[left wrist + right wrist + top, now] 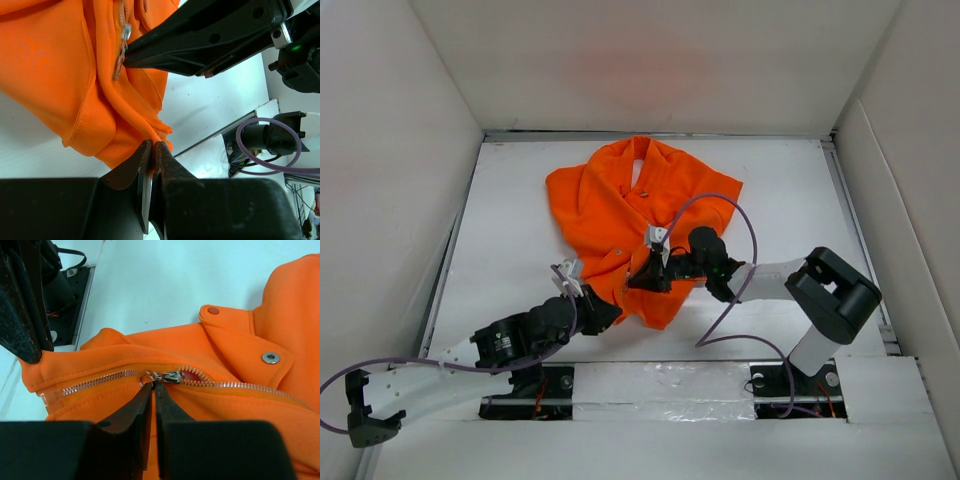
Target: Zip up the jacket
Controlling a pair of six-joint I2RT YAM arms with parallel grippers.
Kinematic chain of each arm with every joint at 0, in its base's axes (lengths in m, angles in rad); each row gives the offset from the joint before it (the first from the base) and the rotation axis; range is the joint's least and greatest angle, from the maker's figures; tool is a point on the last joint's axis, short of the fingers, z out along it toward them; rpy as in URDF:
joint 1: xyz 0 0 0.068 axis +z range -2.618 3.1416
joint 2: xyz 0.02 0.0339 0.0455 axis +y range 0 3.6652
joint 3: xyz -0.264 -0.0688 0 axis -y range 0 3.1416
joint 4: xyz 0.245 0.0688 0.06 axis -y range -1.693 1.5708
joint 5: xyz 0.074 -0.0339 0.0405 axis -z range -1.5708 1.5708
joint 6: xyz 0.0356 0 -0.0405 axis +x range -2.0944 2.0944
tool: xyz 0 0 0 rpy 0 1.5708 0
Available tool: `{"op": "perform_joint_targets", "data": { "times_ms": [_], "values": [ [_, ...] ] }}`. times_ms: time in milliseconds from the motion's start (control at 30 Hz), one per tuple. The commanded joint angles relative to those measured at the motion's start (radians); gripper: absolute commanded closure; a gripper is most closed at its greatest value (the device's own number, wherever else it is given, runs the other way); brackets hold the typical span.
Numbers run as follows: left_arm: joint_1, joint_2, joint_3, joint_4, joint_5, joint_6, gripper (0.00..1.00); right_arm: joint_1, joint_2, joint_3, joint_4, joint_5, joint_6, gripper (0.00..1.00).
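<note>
The orange jacket (640, 215) lies spread in the middle of the white table, collar at the far end. My left gripper (603, 312) is shut on the jacket's bottom hem corner; in the left wrist view its jaws (154, 146) pinch the orange fabric (75, 75). My right gripper (646, 278) is over the lower front; in the right wrist view its jaws (154, 385) are slightly open just below the silver zipper slider (170, 376). The zipper teeth (95, 381) are joined left of the slider and split to its right (240, 386).
White walls ring the table on three sides, with a metal rail (840, 200) at the right edge. A purple cable (745, 215) loops over the jacket's right side from the right arm. Snap buttons (270, 358) sit on a flap beside the zipper.
</note>
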Motion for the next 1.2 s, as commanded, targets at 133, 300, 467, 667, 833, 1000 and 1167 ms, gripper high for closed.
{"op": "perform_joint_targets", "data": {
  "times_ms": [133,300,467,667,833,1000,1167],
  "values": [
    [-0.002,-0.008,-0.01,0.043,0.011,0.004,1.0,0.014,-0.01,-0.025,0.118,-0.004,0.049,0.38],
    [-0.002,0.014,-0.024,0.072,0.04,0.012,1.0,0.014,0.005,-0.039,0.182,0.013,0.108,0.36],
    [-0.002,0.023,-0.033,0.096,0.058,0.019,1.0,0.023,0.059,-0.042,0.275,0.024,0.177,0.4],
    [-0.002,0.003,-0.035,0.095,0.063,0.019,1.0,0.023,0.053,-0.017,0.174,0.111,0.116,0.52],
    [-0.002,-0.004,-0.041,0.11,0.066,0.022,1.0,0.023,0.085,-0.027,0.201,0.139,0.119,0.46],
    [-0.002,-0.003,-0.046,0.087,0.068,0.013,1.0,0.032,0.096,-0.048,0.219,0.184,0.122,0.37],
    [-0.002,0.0,-0.052,0.092,0.066,0.012,1.0,0.032,0.165,-0.045,0.34,0.102,0.207,0.59]
  ]
}}
